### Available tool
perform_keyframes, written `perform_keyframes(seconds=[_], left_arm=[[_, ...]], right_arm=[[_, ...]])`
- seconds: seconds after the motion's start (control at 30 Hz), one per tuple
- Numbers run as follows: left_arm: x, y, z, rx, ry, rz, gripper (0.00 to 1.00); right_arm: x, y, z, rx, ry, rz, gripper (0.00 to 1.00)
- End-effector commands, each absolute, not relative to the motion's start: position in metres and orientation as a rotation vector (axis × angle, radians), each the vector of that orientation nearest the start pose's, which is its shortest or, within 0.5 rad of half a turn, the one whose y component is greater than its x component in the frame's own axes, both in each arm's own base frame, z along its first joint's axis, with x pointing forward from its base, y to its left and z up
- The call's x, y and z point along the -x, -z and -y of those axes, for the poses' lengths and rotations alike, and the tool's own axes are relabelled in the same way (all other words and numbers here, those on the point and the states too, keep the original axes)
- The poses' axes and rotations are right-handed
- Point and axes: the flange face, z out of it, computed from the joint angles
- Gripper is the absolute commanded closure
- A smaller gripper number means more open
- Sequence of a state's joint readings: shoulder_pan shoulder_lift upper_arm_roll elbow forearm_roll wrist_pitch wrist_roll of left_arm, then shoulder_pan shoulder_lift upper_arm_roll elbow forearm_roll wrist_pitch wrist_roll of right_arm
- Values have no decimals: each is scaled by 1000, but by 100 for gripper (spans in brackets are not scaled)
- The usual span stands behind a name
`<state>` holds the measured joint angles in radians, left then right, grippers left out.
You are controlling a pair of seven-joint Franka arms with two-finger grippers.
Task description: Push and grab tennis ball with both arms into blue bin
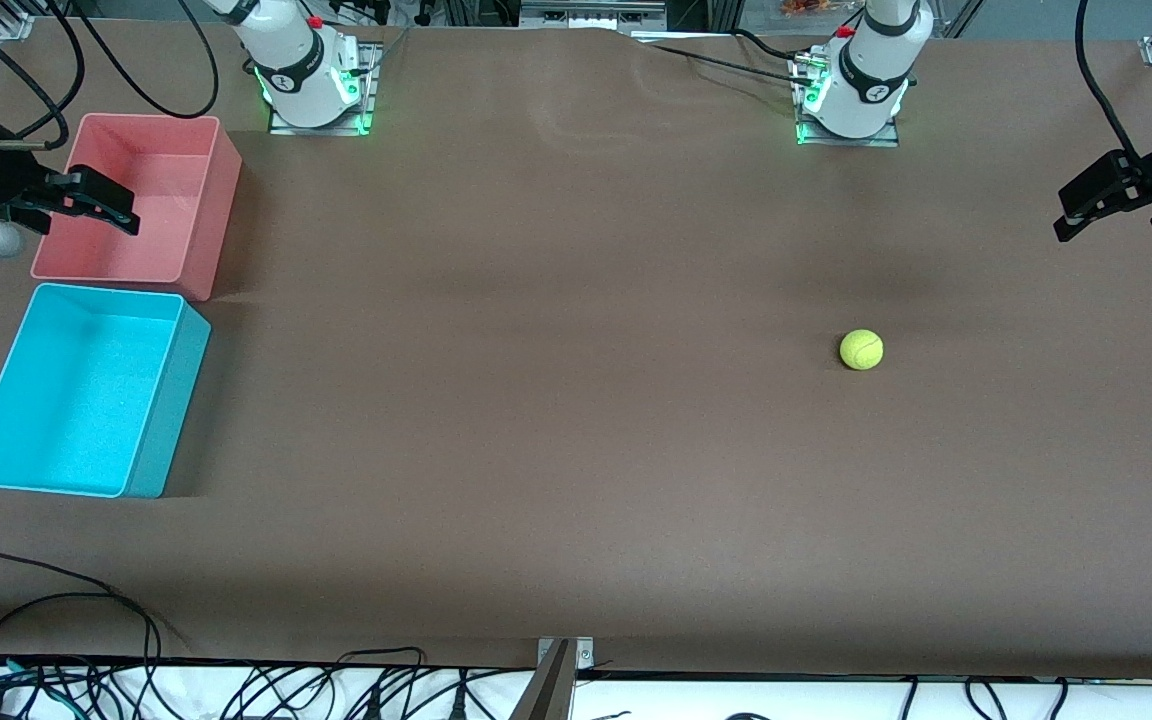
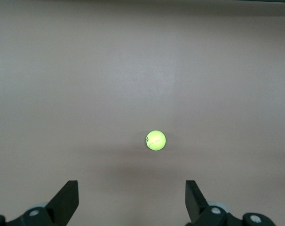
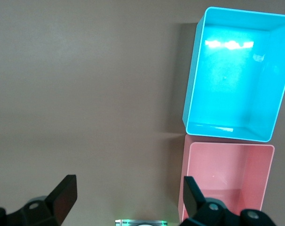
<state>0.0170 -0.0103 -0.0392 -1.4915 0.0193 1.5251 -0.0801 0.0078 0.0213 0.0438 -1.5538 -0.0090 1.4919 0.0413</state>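
Observation:
The tennis ball [image 1: 861, 350] lies alone on the brown table toward the left arm's end, and the left wrist view shows it too [image 2: 155, 140]. My left gripper [image 1: 1111, 225] hangs open in the air over that end of the table, well apart from the ball, with nothing between its fingers [image 2: 130, 186]. The blue bin [image 1: 76, 390] stands empty at the right arm's end [image 3: 236, 75]. My right gripper [image 1: 86, 215] hovers open and empty over the rim of the pink bin [image 3: 128, 181].
A pink bin [image 1: 136, 200] stands empty beside the blue bin, farther from the front camera [image 3: 227, 174]. Both arm bases [image 1: 316, 90] [image 1: 851, 100] stand at the table's back edge. Loose cables [image 1: 86, 640] lie along the front edge.

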Motion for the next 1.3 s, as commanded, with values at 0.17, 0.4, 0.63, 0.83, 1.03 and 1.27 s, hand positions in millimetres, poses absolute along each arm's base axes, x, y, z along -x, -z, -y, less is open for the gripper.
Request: perform_keyframes(seconds=[0.17, 0.4, 0.63, 0.83, 1.03, 1.27], left_arm=[[-551, -665, 12, 3150, 55, 50, 0], [-551, -659, 12, 3150, 33, 60, 0], [-557, -645, 9, 3145, 7, 53, 0], [-554, -614, 12, 3141, 14, 58, 0], [-553, -585, 10, 3139, 29, 65, 0], [-553, -545, 7, 3138, 27, 74, 0]], right_arm=[[-549, -640, -8, 3148, -77, -39, 0], [-547, -638, -13, 3151, -106, -37, 0], [-547, -637, -11, 3151, -113, -35, 0], [-547, -637, -16, 3156, -110, -26, 0], [-548, -635, -16, 3151, -115, -28, 0], [-549, -636, -19, 3150, -103, -23, 0]])
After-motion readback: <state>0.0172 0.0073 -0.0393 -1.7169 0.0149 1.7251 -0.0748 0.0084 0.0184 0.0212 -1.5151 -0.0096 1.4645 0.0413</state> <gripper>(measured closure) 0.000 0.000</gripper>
